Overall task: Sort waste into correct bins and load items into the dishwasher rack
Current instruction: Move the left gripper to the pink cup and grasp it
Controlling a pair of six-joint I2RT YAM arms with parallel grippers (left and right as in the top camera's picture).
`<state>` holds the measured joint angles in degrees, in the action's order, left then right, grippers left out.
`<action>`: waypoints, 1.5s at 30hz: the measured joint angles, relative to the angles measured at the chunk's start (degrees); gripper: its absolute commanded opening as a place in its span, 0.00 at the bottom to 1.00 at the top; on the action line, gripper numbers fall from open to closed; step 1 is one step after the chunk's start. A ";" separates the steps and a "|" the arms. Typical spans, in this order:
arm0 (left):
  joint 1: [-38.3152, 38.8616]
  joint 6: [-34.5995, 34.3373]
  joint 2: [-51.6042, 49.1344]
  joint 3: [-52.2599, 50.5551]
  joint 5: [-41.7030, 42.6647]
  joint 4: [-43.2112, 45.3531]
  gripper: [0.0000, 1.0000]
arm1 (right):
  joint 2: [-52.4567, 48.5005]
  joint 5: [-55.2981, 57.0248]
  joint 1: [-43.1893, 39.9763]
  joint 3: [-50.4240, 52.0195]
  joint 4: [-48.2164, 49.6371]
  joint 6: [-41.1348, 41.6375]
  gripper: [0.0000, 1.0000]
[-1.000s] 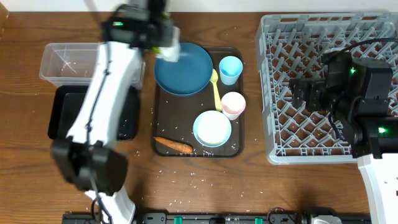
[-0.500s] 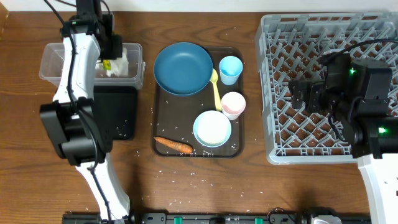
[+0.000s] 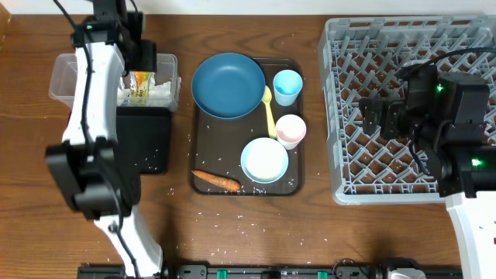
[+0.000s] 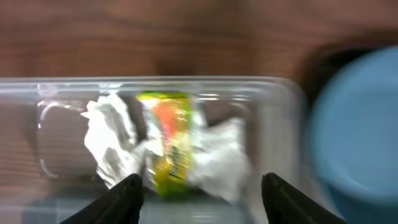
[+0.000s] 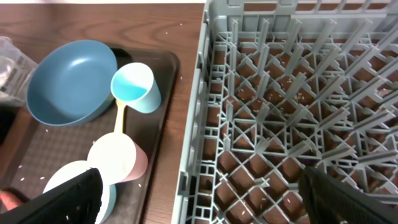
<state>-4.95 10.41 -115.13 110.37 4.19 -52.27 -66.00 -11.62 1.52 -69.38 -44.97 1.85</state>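
- Your left gripper (image 4: 202, 190) hovers over the tub (image 4: 273, 106), jaws apart, empty.
- Wrapper (image 4: 168, 146) and tissues (image 4: 112, 143) lie in it.
- Right gripper (image 5: 202, 193) wide over rack (image 5: 280, 93).

The left arm (image 3: 94, 108) hides the clear tub's (image 3: 63, 77) middle and, just beside the tub, much of the black tray (image 3: 152, 141).

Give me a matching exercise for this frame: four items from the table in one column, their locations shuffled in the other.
Things:
1. snack wrapper
2. carrot
3. yellow spoon
4. dark blue plate

Places:
A. head beside the light blue cup
B. in the clear tub, among tissues
C. near-left corner of the brown tray, beside the bowl
D. far-left corner of the brown tray

Pairs: 1-B, 2-C, 3-A, 4-D
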 measured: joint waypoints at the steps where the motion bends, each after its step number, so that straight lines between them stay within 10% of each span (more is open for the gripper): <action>1: 0.96 -0.09 1.88 0.00 1.60 -0.96 0.64 | 0.00 -0.39 0.00 0.00 0.00 0.00 0.99; 21: 34.23 -22.21 2.21 -2.69 12.17 -11.15 0.64 | 0.00 -1.73 0.00 0.00 -0.44 0.00 0.99; 45: 39.47 -34.64 -0.28 -16.22 4.42 3.87 0.38 | 0.00 -1.75 0.00 0.00 -1.27 0.00 0.99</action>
<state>34.52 -24.23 -115.42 94.15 8.60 -48.40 -66.00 -13.37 1.52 -69.38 -46.24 1.85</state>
